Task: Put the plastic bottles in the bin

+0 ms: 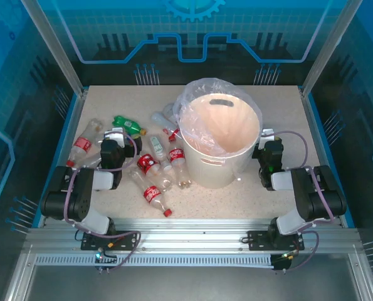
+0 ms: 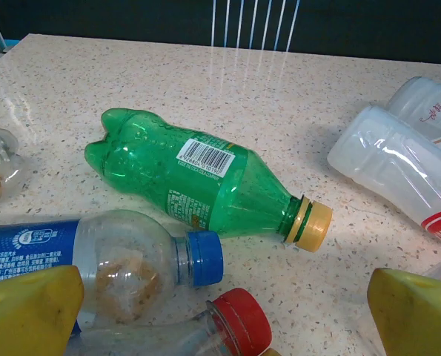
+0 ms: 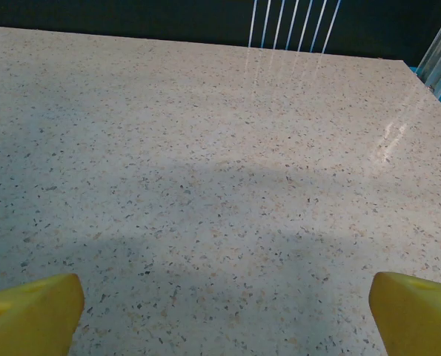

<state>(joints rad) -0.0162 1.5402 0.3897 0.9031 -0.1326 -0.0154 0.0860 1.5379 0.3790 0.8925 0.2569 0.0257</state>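
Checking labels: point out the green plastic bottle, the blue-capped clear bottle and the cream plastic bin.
green plastic bottle (image 2: 198, 182), left wrist view, label
blue-capped clear bottle (image 2: 124, 259), left wrist view, shoulder
cream plastic bin (image 1: 217, 166), top view, outer wall

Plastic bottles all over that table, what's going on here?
Two robot arms are set to clear small plastic bottles into the large cream plastic bin. Nothing is held: the left gripper hangs open by a green plastic bottle and its neighbours, the right gripper open above speckled table beside the bin.
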